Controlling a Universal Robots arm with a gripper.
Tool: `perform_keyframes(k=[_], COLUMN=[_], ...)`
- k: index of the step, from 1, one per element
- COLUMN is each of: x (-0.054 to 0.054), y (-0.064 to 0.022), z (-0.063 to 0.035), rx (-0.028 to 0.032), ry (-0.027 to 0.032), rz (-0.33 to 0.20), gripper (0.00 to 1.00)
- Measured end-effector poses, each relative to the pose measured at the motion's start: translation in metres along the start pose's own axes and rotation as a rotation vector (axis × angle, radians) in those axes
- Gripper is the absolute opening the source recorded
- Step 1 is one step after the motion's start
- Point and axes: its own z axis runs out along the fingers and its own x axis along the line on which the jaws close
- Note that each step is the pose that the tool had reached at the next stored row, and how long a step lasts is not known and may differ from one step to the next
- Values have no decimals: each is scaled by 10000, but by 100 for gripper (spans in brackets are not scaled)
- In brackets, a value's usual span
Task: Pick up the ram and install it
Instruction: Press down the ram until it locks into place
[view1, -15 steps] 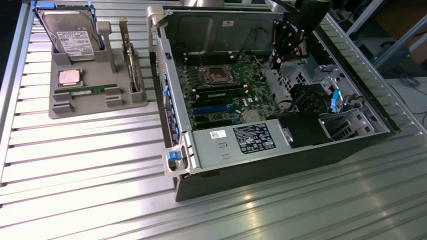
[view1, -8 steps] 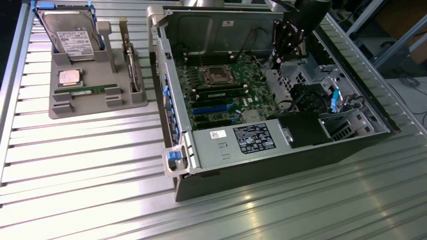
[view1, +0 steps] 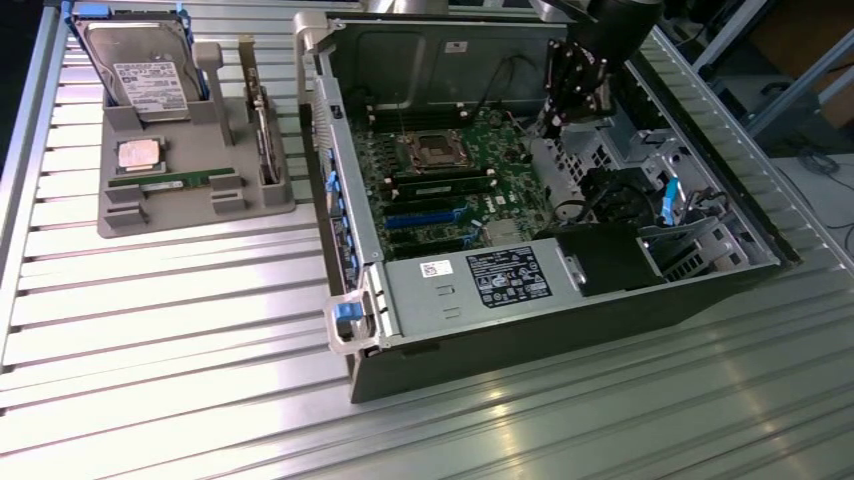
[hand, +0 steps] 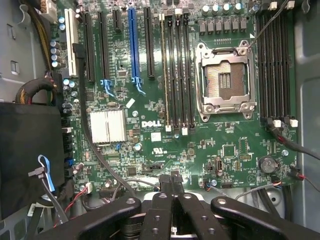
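The pincer (hand: 172, 187) is seen with its fingers pressed together and nothing between them, hung over the motherboard (hand: 165, 130) inside the open case (view1: 441, 310). Beneath it are set the empty processor socket (hand: 225, 80) and the black memory slots (hand: 177, 70). The ram (view1: 171, 184) is left lying in the grey holder (view1: 180, 205) on the desk (view1: 160, 330), well apart from the case, below the processor (view1: 139, 155) and the hard drive (view1: 140, 70).

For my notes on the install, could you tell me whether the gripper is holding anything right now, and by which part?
Nothing is held. The gripper is shut and empty above the motherboard, and the ram lies in the grey holder outside the case.
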Motion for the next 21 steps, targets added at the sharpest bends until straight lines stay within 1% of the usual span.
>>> perform_keyframes(k=[10,21], x=[0,0], y=[0,0], z=[0,0], rx=[-22,-70], ry=[-10,-29], rz=[410,1294], gripper=[11,11])
